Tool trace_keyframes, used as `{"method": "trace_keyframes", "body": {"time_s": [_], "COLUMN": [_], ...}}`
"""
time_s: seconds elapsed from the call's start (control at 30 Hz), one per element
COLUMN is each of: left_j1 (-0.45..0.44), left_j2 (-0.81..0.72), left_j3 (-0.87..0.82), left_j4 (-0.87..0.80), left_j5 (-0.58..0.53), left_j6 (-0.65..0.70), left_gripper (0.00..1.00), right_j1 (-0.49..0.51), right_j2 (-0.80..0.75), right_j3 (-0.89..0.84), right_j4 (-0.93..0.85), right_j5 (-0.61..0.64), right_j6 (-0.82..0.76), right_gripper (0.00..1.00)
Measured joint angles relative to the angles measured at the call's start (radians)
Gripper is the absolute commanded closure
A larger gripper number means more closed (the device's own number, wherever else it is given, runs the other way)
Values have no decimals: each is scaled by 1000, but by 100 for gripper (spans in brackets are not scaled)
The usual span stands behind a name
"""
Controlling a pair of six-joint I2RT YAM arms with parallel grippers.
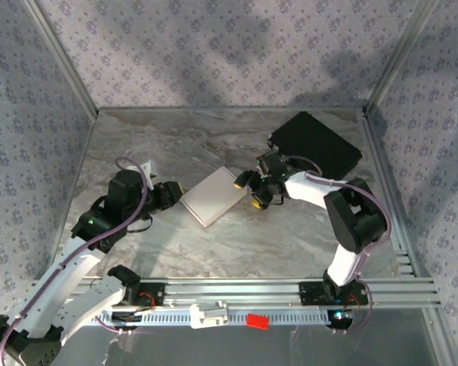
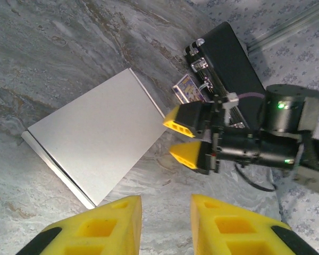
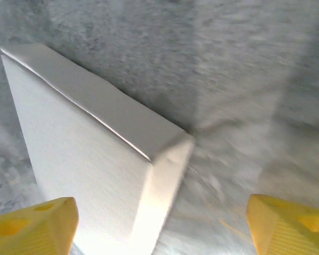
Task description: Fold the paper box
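White links and black joints on left arm and right arm; purple cables alongside; yellow hollow-celled wedge fingers; green lights.

This is a robotics test cell in a lab, not a lived-in room. A marble-patterned tabletop is boxed in by aluminium frame posts and walls of purple-flowered sheeting. Two cabled robot arms, the left arm and the right arm, are bolted to a slotted aluminium rail at its near edge.
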Motion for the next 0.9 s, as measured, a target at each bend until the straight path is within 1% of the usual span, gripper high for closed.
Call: {"method": "trace_keyframes", "body": {"time_s": [0.1,0.17,0.23,0.3,0.37,0.43,0.5,0.57,0.63,0.67,0.7,0.77,0.8,0.83,0.9], "left_j1": [0,0,1,14,40,79,125,159,175,177,177,184,191,203,251], "left_j2": [18,32,48,71,98,125,150,161,175,183,189,200,211,227,278], "left_j3": [12,35,65,99,117,119,102,72,36,11,-21,-101,-150,-187,-264], "left_j4": [-2,-8,-9,-10,-6,-6,-1,0,3,13,34,112,166,213,332], "left_j5": [-12,-31,-53,-65,-71,-75,-98,-155,-280,-363,-440,-546,-589,-607,-591], "left_j6": [14,26,41,58,73,89,118,137,147,153,167,245,299,351,457], "left_gripper": [65,63,59,1,0,0,0,0,0,0,0,0,0,0,0], "right_j1": [-18,-32,-44,-47,-44,-44,-77,-124,-187,-227,-263,-319,-337,-352,-382], "right_j2": [-39,-101,-219,-388,-554,-691,-854,-938,-941,-916,-891,-856,-837,-817,-763], "right_j3": [155,218,234,234,229,174,-16,-235,-428,-510,-571,-668,-703,-724,-758], "right_j4": [-301,-430,-513,-548,-536,-481,-291,-93,45,95,131,208,256,298,409], "right_j5": [78,153,260,384,514,663,805,880,883,871,860,835,815,797,748], "right_j6": [-61,-98,-165,-270,-365,-432,-600,-754,-861,-903,-933,-981,-999,-1010,-1027], "right_gripper": [2,1,1,1,1,1,1,1,1,1,1,1,1,1,1]}}
